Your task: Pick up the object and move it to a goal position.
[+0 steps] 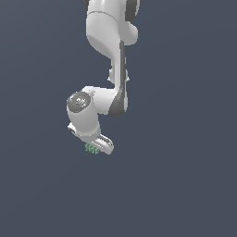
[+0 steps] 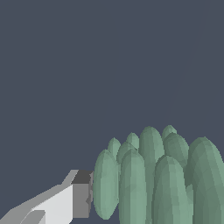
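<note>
At the claw (image 1: 95,147), the object (image 1: 92,149), a pale green ribbed cluster, is sitting just beneath the white housing. One grey-tipped finger (image 2: 81,194) is resting against its outer ridge in the wrist view; the opposite finger is hidden, so whether the claw is clenched cannot be told. Judged step: securing the grasp before transport. Keep the ridges centred between the fingers (the rounded lobes are likely to slip sideways), then confirm contact on both sides before lifting. No goal marker is showing in either view.

Plain dark slate-blue backdrop, uniform and featureless, flat even light, same in both views
</note>
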`<action>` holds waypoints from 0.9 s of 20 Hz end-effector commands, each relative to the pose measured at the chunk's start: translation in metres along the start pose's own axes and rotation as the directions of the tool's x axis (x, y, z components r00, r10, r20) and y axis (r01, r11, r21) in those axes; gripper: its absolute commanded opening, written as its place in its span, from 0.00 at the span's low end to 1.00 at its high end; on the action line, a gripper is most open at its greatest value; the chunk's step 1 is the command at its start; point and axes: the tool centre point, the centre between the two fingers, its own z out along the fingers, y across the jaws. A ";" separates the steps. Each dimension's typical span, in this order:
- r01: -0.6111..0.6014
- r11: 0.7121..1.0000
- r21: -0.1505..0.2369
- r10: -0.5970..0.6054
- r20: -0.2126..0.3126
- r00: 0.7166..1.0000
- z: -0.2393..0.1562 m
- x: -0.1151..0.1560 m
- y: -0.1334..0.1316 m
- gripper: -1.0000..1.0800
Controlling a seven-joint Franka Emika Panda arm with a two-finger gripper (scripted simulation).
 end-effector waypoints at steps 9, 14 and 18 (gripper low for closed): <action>0.000 1.000 -0.001 0.000 0.000 1.000 -0.042 0.058 0.021 0.00; 0.000 1.000 -0.001 0.000 0.000 1.000 -0.056 0.079 0.027 0.00; 0.000 1.000 -0.001 0.000 0.000 1.000 -0.064 0.090 0.031 0.00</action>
